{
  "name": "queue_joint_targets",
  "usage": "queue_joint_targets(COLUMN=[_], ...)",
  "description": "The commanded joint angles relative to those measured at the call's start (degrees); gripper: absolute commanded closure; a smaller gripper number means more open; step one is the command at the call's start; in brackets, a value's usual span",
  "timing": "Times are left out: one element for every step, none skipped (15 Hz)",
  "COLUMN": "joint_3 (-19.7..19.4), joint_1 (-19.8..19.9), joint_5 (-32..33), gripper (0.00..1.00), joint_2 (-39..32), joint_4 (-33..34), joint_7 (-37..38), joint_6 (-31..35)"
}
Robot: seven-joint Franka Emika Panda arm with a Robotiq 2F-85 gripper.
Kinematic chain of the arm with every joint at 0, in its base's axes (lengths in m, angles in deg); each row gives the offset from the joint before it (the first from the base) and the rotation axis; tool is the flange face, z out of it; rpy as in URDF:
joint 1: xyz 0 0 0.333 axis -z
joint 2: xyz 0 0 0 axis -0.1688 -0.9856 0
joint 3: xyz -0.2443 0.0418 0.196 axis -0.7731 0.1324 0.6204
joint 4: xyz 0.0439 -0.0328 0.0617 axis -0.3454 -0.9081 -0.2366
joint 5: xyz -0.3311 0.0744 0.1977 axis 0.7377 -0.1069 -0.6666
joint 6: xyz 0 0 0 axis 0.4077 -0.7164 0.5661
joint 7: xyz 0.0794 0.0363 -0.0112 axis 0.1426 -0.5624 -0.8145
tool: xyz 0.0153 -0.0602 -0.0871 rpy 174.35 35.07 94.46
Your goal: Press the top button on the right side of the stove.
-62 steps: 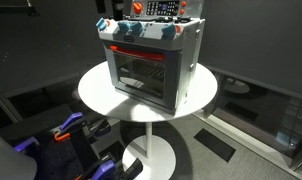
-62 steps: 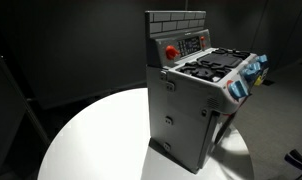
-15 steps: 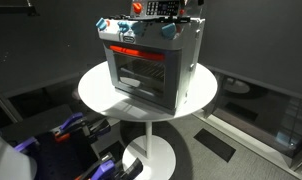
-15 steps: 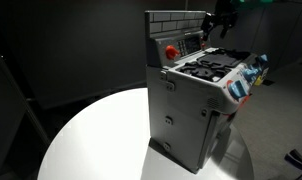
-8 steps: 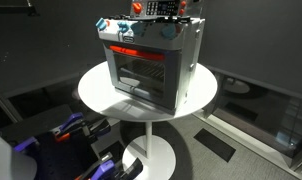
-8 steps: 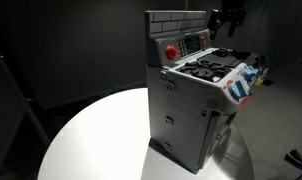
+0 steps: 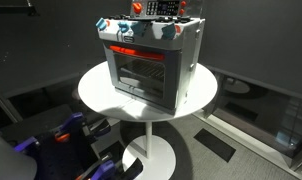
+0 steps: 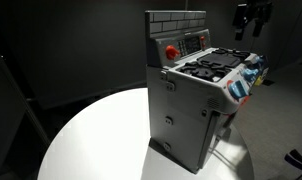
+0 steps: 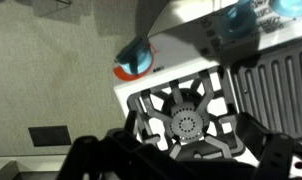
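Note:
The stove (image 7: 151,58) is a small grey toy oven with a glass door, blue knobs and a red strip, standing on a round white table (image 7: 96,90). In an exterior view the stove (image 8: 191,95) shows its black burners, a brick-pattern back panel and a red button (image 8: 171,51). My gripper (image 8: 253,18) hangs in the air above and beyond the stove's knob end, touching nothing. In the wrist view the gripper (image 9: 181,155) is open, its dark fingers framing a black burner grate (image 9: 186,120), with a blue knob (image 9: 136,58) above.
The table (image 8: 91,140) stands on a single white pedestal (image 7: 151,150). Blue and black equipment (image 7: 66,135) lies on the floor beside it. Dark walls surround the scene.
The gripper has moved away from the stove's back panel, sliding over the burners toward the knob end and slightly up. The stove has not moved.

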Motion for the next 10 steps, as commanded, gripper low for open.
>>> queue_joint_targets(joint_3=[-0.55,-0.58,-0.61,-0.59,-0.52,-0.56,-0.78,-0.14,-0.18,-0.21], joint_1=[0.35,0.39,0.43,0.47,0.55,0.6,0.54,0.47,0.48,0.48], joint_5=[-1.31,-1.02,-0.9,-0.61,-0.13,-0.23,-0.92,-0.25,-0.26,-0.26], gripper=[0.0,0.0,0.0,0.0,0.0,0.0,0.0,0.0,0.0,0.0], joint_2=[6.77,8.02,9.15,10.16,10.94,10.99,10.91,9.51,9.83,9.89], joint_4=[-5.92,-7.05,-8.04,-8.99,-9.8,-10.52,-11.29,-9.18,-10.03,-10.56], joint_7=[-4.62,-5.03,-5.33,-5.29,-5.06,-5.02,-5.84,-3.86,-3.98,-4.04], joint_6=[-2.65,-3.0,-3.49,-3.79,-3.86,-3.72,-3.85,-3.46,-3.45,-3.44])
